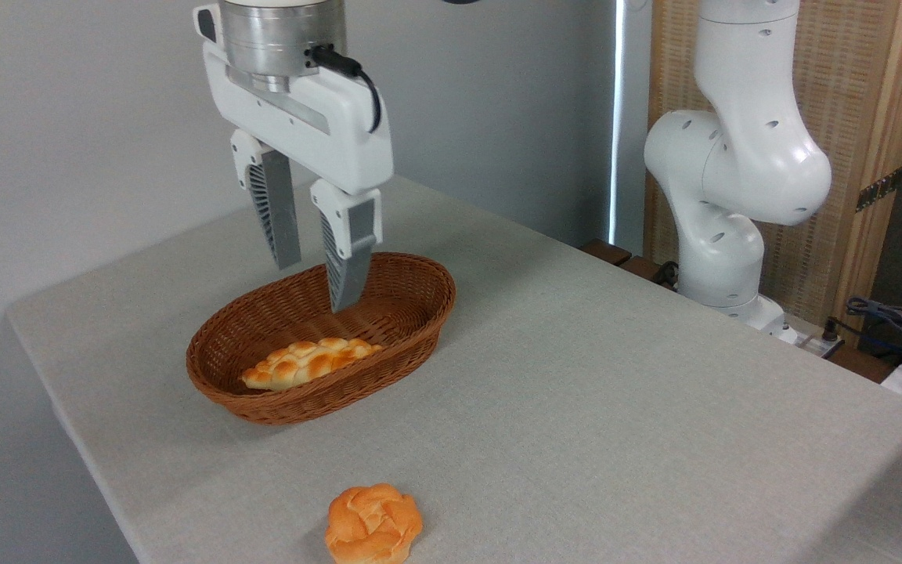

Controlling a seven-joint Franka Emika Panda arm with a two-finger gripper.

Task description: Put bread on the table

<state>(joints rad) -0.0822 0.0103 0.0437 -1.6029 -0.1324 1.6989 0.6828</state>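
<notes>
The gripper [316, 286] is hanging spread and empty over the basket [412, 329], where a braided loaf [306, 363] is lying. The bread [373, 524] is sitting on the bench [615, 392], near its front edge.

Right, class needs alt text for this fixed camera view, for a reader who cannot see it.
A small round bun lies on the grey table, near its front edge and apart from a brown wicker basket holding a paler braided loaf. The robot's open, empty gripper hangs above the basket.
</notes>
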